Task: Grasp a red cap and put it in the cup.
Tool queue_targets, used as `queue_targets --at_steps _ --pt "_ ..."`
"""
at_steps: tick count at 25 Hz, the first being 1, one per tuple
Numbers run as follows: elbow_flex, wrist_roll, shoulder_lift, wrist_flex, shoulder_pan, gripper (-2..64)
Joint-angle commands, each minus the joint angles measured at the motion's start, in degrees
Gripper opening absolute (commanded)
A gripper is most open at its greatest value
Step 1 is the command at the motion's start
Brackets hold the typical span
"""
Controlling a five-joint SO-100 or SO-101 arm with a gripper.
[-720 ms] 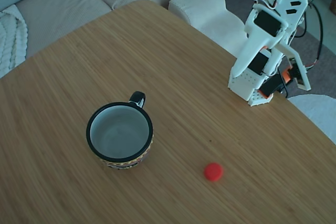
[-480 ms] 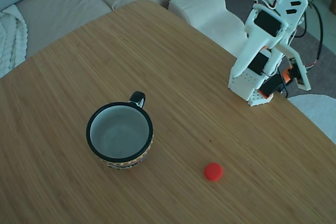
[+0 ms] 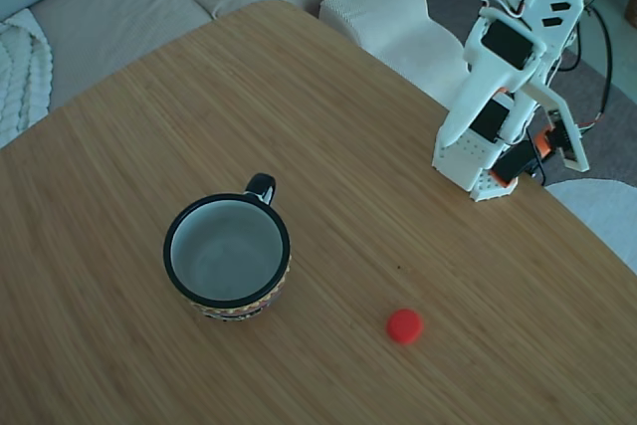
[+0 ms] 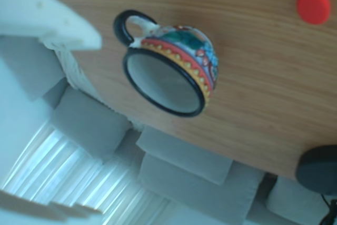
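In the fixed view the red cap (image 3: pixel 404 325) is seen lying flat on the wooden table (image 3: pixel 328 146), to the right of the cup (image 3: pixel 227 256) and clearly apart from it — nothing touches it. The gripper (image 3: pixel 450 133) is folded down at the arm's base, well away from the cap; nothing is held, and how far the fingers are parted cannot be told. In the other view the cap (image 4: pixel 313 5) appears upper right, the cup (image 4: pixel 171 69) at centre.

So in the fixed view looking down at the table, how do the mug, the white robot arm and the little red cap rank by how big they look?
Largest to smallest:
1. Robot arm, though it is partly cut off at the frame's top
2. Mug
3. Red cap, far smaller than the mug's mouth
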Motion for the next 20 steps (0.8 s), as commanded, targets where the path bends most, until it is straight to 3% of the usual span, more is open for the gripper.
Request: queue_targets --at_steps 1,20 --pt "-0.7 0.18 -0.18 -0.7 -0.18 38.0" --pt "-0.7 0.18 -0.44 -0.7 -0.18 37.9"
